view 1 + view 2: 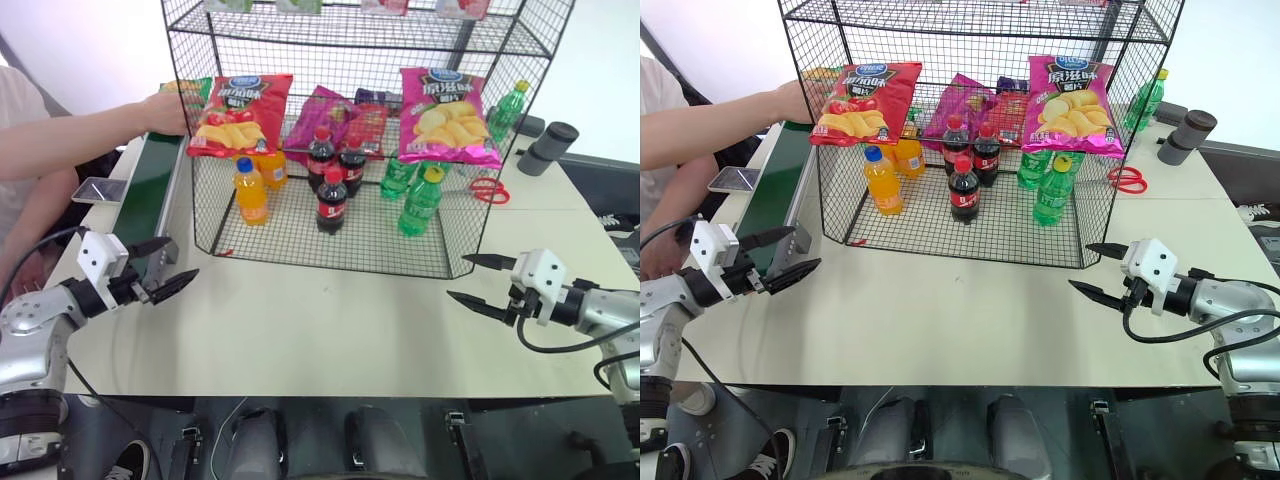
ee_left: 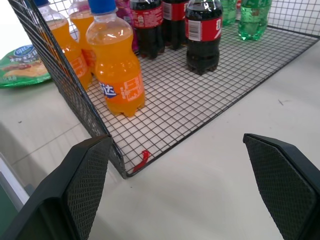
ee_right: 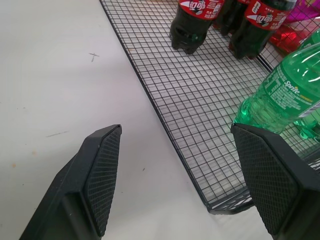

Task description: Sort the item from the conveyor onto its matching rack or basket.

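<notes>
Holding 3 cola bottles and 2 orange sodas, rack stands between empty hands, left open, right part open.

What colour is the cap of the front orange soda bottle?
Blue; the orange soda bottle shows it best in the left wrist view.

Pale table w/ black wire rack, conveyor at left, red scissors.
</notes>
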### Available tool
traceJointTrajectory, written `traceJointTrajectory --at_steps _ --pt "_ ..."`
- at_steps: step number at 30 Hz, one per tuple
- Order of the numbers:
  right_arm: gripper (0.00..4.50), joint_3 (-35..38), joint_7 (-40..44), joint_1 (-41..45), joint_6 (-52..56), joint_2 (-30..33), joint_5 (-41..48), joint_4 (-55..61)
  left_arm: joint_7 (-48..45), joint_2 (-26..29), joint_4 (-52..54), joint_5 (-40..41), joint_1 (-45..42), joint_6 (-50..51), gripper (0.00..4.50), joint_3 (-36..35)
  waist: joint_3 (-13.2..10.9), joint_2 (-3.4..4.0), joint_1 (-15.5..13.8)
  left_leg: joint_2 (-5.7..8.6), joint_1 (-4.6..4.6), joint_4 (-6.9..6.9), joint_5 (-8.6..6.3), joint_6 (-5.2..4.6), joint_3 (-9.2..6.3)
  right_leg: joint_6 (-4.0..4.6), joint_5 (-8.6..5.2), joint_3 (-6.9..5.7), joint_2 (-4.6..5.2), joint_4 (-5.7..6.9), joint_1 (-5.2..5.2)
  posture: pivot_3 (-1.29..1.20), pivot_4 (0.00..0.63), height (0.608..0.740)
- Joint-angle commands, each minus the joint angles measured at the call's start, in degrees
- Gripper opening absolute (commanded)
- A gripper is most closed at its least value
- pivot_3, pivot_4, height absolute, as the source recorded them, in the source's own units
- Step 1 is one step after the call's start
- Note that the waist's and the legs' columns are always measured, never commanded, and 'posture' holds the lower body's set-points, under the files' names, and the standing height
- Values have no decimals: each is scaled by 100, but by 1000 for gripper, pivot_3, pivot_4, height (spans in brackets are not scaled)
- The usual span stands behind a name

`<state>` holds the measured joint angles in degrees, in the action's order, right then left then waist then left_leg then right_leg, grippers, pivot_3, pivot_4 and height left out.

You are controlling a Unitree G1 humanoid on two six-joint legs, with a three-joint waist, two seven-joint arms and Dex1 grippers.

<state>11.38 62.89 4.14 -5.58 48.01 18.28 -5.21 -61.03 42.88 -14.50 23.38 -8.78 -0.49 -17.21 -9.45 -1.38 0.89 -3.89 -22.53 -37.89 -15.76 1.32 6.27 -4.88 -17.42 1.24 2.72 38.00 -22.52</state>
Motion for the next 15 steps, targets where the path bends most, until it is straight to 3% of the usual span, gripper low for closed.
traceJointTrajectory --at_steps 1,15 --pt "3642 49 28 66 -92 -20 45 39 226 77 164 -153 52 -251 4500 -165 0 0 -1 0 0 0 0 0 0 0 0 0 0 0 0 0 150 740" --pt "3642 -46 74 194 61 -104 137 130 248 119 587 211 445 94 4500 -351 0 0 3 -4 0 0 0 0 -2 1 0 0 3 0 0 0 150 740"
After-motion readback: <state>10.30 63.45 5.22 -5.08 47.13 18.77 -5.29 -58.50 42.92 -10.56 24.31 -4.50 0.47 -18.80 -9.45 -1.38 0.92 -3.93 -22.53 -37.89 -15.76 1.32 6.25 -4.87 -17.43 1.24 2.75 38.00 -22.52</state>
